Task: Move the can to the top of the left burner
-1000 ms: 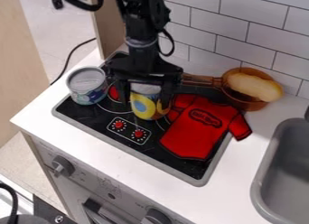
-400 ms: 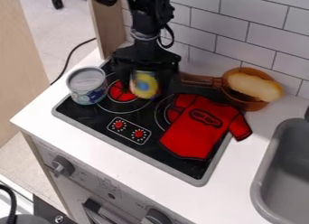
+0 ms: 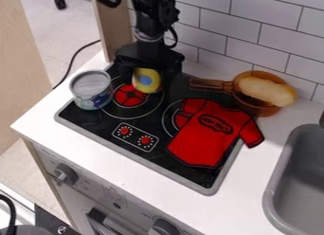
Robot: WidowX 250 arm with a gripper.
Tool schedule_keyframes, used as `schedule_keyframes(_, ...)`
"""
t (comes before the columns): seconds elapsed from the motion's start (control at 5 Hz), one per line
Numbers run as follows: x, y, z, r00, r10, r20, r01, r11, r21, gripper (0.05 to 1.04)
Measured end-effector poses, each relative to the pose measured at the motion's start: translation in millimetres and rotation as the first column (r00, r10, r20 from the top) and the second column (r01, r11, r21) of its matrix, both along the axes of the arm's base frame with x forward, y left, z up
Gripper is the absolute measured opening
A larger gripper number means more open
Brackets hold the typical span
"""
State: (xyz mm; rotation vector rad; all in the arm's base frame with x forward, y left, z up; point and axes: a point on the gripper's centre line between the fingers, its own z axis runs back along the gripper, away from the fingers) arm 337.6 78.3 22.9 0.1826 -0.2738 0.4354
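Okay, hand [image 3: 148, 82] holds yellow can [image 3: 146, 78] near left burner [image 3: 130, 96].
Gripped at its sides (blue spot showing); grey-topped tin [image 3: 91, 87] beside burner.

Camera view: fixed, high above the near side, over the front knobs [image 3: 65, 174]
Facing: slanting down across the cooktop [image 3: 161, 157] to the far tiled wall [image 3: 265, 42]
Nearness: close; whole cooktop fits, sink [image 3: 277, 175] cut by the right edge
Far left: floor [image 3: 54, 25] beyond the counter [image 3: 126, 178]

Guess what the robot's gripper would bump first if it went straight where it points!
Probably the black stovetop by the left burner, with the held yellow can touching first; its height is unclear.
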Motion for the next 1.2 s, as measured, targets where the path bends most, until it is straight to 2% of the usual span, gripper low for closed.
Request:
schedule_keyframes(0.2,-0.6,-2.8,-0.2,1.0,-0.009,-0.005,0.009,1.0,-0.007,1.001)
schedule_keyframes(0.4,-18.4,-5.7,-4.3,0.996,-0.016,-0.082,0.014,1.0,-0.02,1.0)
schedule_keyframes(0.6,-29.8,-7.2,7.8,0.993,-0.027,-0.115,0.026,1.0,-0.014,1.0)
schedule_keyframes(0.8,-42.4,-19.8,10.7,0.985,-0.125,-0.12,0.126,0.992,-0.005,1.0)
schedule_keyframes(1.0,-40.6,-50.9,10.0,0.917,-0.37,-0.149,0.37,0.928,-0.027,1.0)
schedule_keyframes(1.2,-41.0,-78.2,1.5,0.808,-0.575,-0.127,0.577,0.817,-0.027,1.001)
